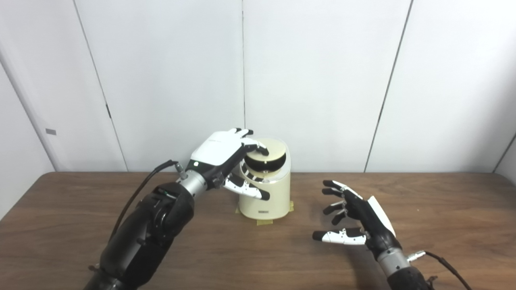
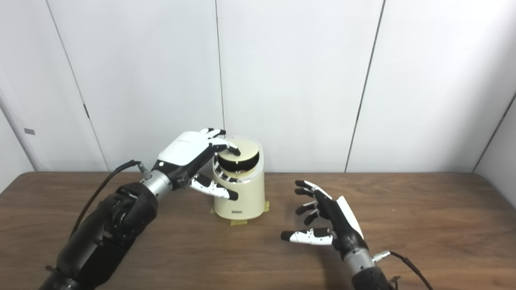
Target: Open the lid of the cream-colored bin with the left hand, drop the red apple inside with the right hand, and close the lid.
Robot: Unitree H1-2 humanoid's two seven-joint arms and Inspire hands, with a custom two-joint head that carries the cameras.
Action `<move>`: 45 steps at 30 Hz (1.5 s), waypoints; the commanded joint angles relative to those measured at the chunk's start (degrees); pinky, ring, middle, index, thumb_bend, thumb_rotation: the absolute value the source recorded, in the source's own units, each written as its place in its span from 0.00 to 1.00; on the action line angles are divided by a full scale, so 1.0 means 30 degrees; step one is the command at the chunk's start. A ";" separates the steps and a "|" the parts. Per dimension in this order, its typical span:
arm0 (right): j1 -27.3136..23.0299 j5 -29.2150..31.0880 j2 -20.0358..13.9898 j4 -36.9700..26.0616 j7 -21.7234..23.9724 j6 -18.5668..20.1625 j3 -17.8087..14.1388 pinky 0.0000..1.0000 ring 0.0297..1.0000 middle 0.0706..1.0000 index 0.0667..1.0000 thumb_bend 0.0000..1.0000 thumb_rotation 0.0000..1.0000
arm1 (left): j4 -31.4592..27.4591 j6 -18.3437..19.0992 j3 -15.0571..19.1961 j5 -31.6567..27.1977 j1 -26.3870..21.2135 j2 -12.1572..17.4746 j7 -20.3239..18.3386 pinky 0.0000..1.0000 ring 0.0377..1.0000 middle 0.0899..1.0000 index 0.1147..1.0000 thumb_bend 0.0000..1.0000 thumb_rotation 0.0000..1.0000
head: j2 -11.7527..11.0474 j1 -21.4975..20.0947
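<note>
The cream-colored bin [image 1: 266, 197] stands at the back middle of the table. Its round lid [image 1: 274, 152] is tilted up, and a dark opening shows under its front edge. My left hand [image 1: 219, 155] reaches over from the left; its fingers [image 1: 258, 148] curl on the lid's front edge, while the thumb is in the air in front of the bin's front wall. To the right of the bin, just above the table, my right hand [image 1: 354, 215] is open and holds nothing. No red apple is in view.
The brown wooden table [image 1: 443, 225] runs up to a white panelled wall close behind the bin. Yellow tape tabs [image 1: 264, 222] stick out from under the bin's base. Cables trail from both wrists.
</note>
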 commanded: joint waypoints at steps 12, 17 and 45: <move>-0.0492 0.0063 -0.0088 -0.1112 0.0093 0.0491 -0.0076 0.44 0.61 0.78 0.83 0.81 0.24 | -0.0279 0.0071 -0.0671 0.1460 -0.0375 0.0141 -0.0462 0.99 0.94 0.73 0.69 0.99 0.48 | 0.0229 -0.0005; -0.0521 0.0042 -0.0058 -0.1078 0.0063 0.0399 -0.0040 0.44 0.60 0.78 0.82 0.81 0.24 | -0.0093 0.0311 -0.1288 0.2427 -0.0283 0.0057 -0.0821 0.99 0.97 0.78 0.76 0.99 0.54 | 0.0271 -0.0042; -0.0596 0.0502 -0.0101 -0.0713 -0.0086 0.0006 -0.0246 0.43 0.60 0.79 0.82 0.81 0.22 | 0.0273 0.1628 -0.2171 0.2516 -0.0105 0.0129 -0.2391 1.00 0.94 0.69 0.66 1.00 0.51 | 0.0358 -0.0030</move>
